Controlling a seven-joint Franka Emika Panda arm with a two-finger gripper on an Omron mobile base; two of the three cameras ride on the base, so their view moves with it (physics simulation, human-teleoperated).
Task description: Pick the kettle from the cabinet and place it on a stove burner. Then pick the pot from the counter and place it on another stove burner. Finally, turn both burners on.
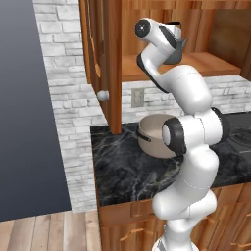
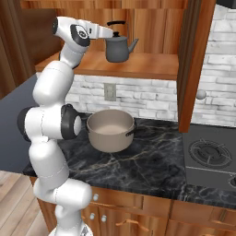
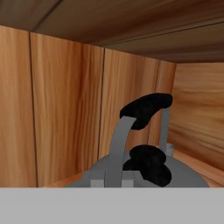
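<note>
The dark grey kettle (image 2: 118, 50) stands on the cabinet shelf (image 2: 152, 67), spout to the right in the right base view. My gripper (image 2: 109, 33) reaches in from the left at the near end of its arched handle. In the hand view the handle (image 3: 144, 109) and black lid knob (image 3: 148, 165) rise right in front, and the handle's near leg runs down between my fingertips, so the gripper (image 3: 113, 182) looks shut on it. The beige pot (image 2: 110, 131) sits on the black marble counter (image 2: 147, 170) below. Part of the kettle (image 1: 178, 49) shows behind my arm.
The cabinet's open door (image 2: 196, 60) with its silver knob (image 2: 201, 94) hangs to the right of the shelf, above the counter's edge by the stove (image 2: 209, 156). A wall outlet (image 2: 109, 92) sits on the white brick behind the pot. Drawers (image 2: 129, 223) run under the counter.
</note>
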